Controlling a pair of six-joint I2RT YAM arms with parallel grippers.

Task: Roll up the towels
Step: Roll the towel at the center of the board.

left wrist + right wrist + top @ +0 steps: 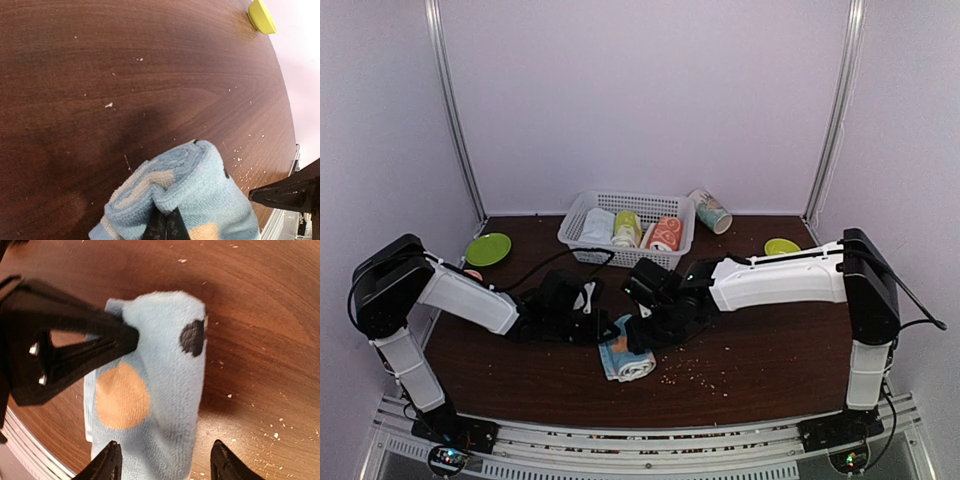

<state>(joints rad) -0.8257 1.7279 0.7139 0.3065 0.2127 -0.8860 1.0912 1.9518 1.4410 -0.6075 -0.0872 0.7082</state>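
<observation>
So the left claw (167, 226) is clenched right down, tips together and buried in the end of the blue towel (165, 385). I honestly can't tell if there's a fold of cloth caught between them or if it's just poking into the roll. The right claw (167, 463) is released, with its fingers (107, 465) standing wide on either side of the roll and not touching it as far as I can see. The towel itself looks rolled up already, a fat little log lying on the table (770, 340) near the front middle, right under where the two arms meet. The bit that matters: from the right wrist view the long axis of the roll runs straight away from the claw, so the open jaws sit across its width, not its length. The left claw comes in from the side and touches the upper left corner of the roll. Both arms are about equally close, but my guess is the right one is better set to squeeze the roll by its flanks while the left lets go. The basket (582, 212) sits well behind, toward the back wall, with the peach-orange towel (665, 236) apparently rolled and in it, so the blue one probably heads back there.
</observation>
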